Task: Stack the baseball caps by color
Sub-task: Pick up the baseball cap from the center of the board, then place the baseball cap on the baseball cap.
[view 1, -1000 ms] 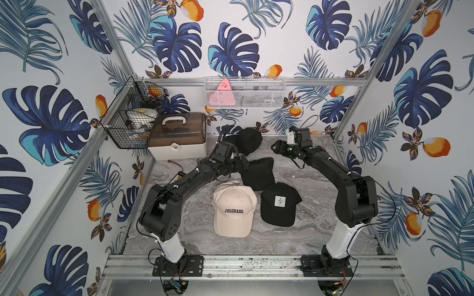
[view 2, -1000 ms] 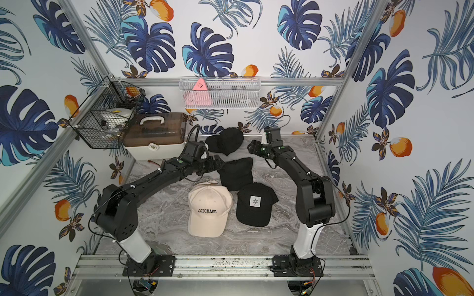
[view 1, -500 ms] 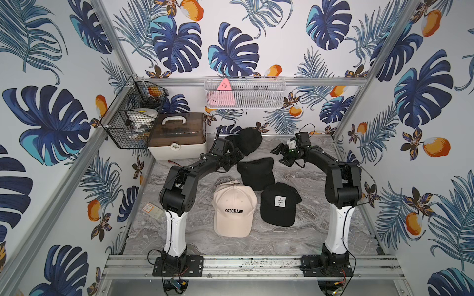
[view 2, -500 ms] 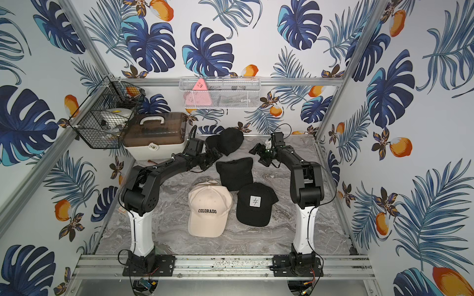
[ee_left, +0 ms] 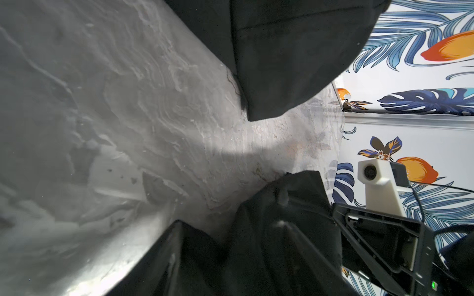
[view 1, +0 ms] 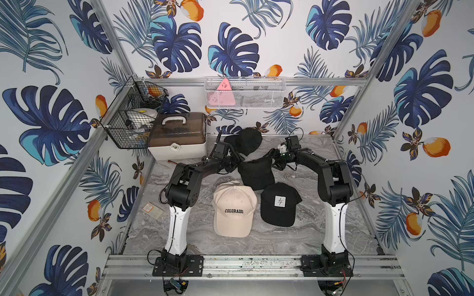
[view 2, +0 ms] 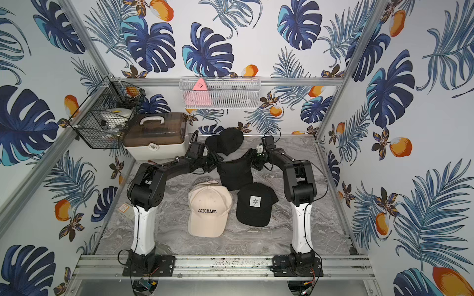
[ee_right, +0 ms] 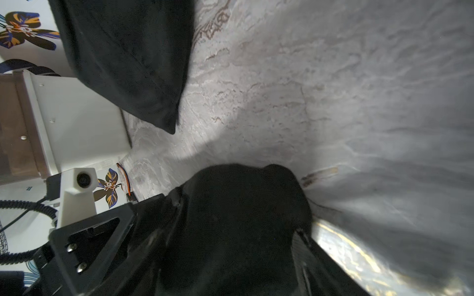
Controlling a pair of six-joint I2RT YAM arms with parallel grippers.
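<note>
Black fabric of the middle black cap (view 1: 256, 174) is flanked by both grippers on the rear half of the marble-patterned table (view 1: 320, 230). The left gripper (view 1: 235, 164) is set at one side of its crown and the right gripper (view 1: 275, 161) at the opposite side. In both wrist views dark cloth is seen between the jaws, yet whether it is pinched or merely straddled cannot be told for either. Several failures are judged possible. If only a thin fold is caught, the soft crown could be pulled out of one jaw and the cap dropped. If the two arms are raised unevenly, it could be twisted or collapsed. Its brim lies just beside the cream COLORADO cap (view 1: 233, 207) and the logo cap (view 1: 279, 205), so either could be dragged askew. The rear black cap (view 1: 248, 140), near the left gripper, might be snagged. Three black caps and one cream cap are counted; whether further cream caps are hidden beneath it cannot be told. Two grippers are counted.
</note>
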